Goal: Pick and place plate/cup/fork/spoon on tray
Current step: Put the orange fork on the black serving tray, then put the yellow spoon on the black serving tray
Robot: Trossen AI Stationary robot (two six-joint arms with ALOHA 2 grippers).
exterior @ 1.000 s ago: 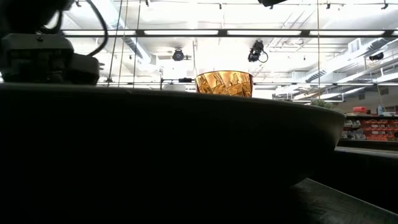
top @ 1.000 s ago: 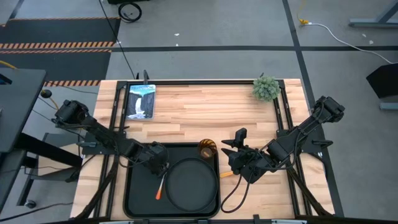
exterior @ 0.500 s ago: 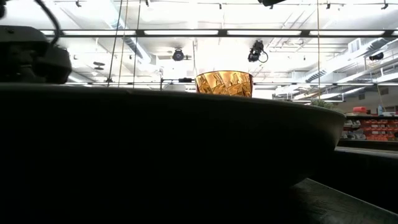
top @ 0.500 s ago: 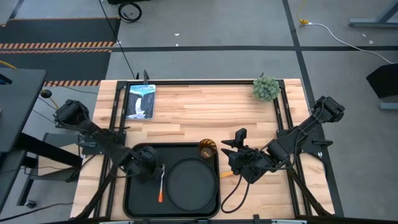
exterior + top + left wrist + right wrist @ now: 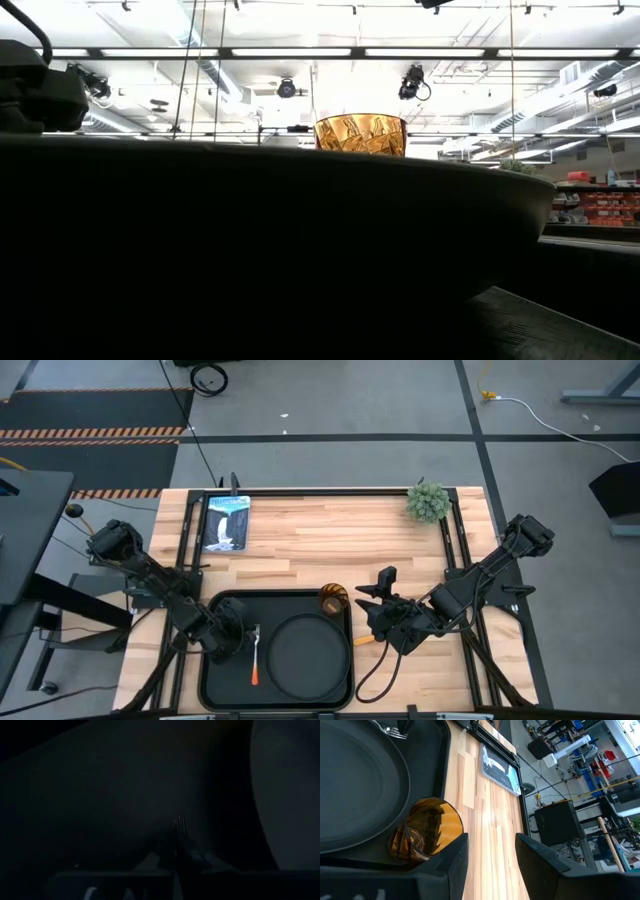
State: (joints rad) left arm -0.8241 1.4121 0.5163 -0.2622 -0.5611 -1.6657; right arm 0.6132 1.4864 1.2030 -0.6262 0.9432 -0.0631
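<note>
The black tray (image 5: pixel 215 685) lies at the table's near edge. The round black plate (image 5: pixel 310 653) lies flat in the tray's right half. The fork (image 5: pixel 255 656) lies flat on the tray left of the plate, tines (image 5: pixel 395 731) toward the far edge. The amber cup (image 5: pixel 333 600) stands upright at the tray's far right corner and also shows in the right wrist view (image 5: pixel 425 831) and the low view (image 5: pixel 360 133). The spoon's orange handle (image 5: pixel 362 641) shows right of the tray, the rest hidden under my right arm. My left gripper (image 5: pixel 228 640) hovers over the tray's left part, beside the fork. My right gripper (image 5: pixel 490 855) is open and empty, just right of the cup.
A tablet showing a picture (image 5: pixel 226 522) lies at the far left and a small green plant (image 5: pixel 428 502) stands at the far right. Bare wood lies between them and the tray. A black cable (image 5: pixel 372 672) loops on the table right of the tray.
My left gripper has drawn back from the fork's tine end toward the table's left and near edges. The fork stays flat on the tray and has turned slightly, now about parallel to the tray's left rim.
</note>
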